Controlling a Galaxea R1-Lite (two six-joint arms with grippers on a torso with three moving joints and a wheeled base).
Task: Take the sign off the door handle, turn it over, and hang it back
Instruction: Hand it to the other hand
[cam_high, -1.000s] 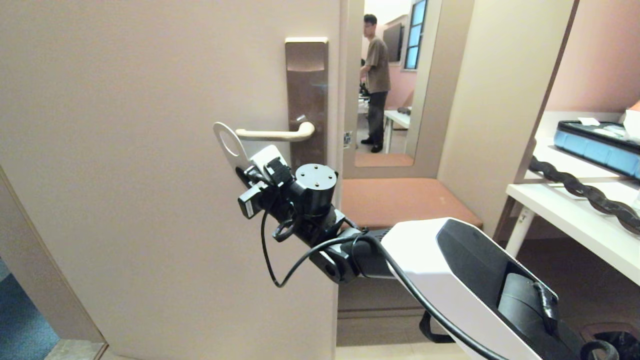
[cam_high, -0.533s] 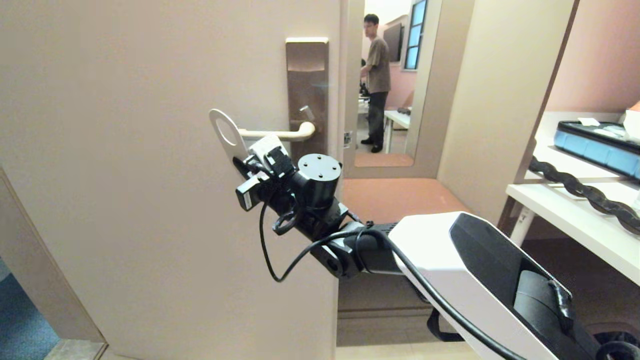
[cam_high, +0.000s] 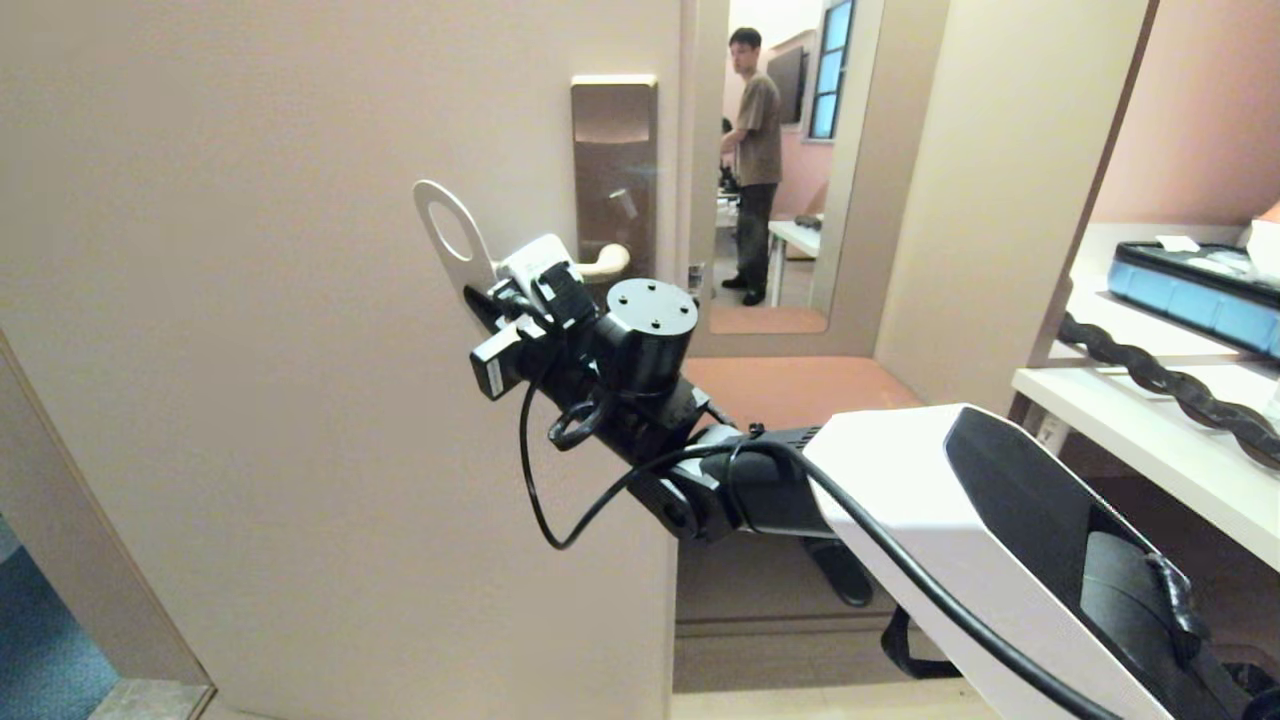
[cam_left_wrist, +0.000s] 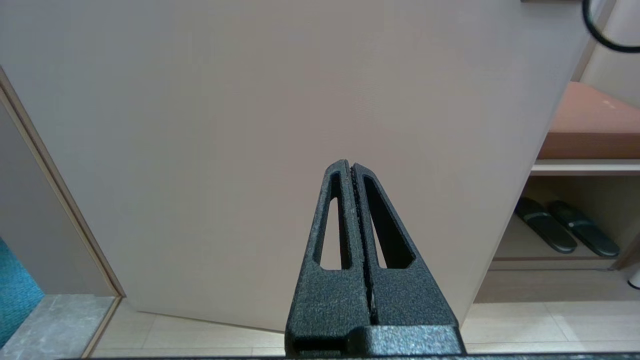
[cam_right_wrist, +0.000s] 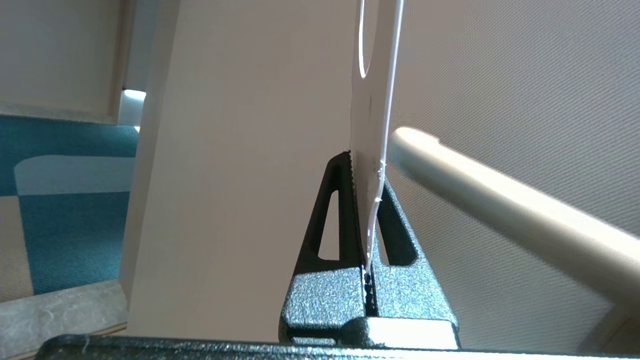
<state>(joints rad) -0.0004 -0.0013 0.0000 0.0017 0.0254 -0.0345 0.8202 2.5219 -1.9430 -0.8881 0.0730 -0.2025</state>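
one card, the sign (cam_high: 447, 236), pinched edge-on in closed right gripper (cam_right_wrist: 368, 200), hole uppermost, beside door handle (cam_right_wrist: 500, 205) tip for rehanging; left gripper (cam_left_wrist: 351, 200) shut, empty, parked.

A person (cam_high: 756, 160) is reflected in the mirror beside the beige door (cam_high: 300, 350); dark slippers (cam_left_wrist: 562, 232) lie under a brown-cushioned bench (cam_left_wrist: 590, 125).

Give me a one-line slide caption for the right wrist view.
Right gripper shut on the white sign, held edge-on just off the free end of the door handle, oval hole not yet threaded.
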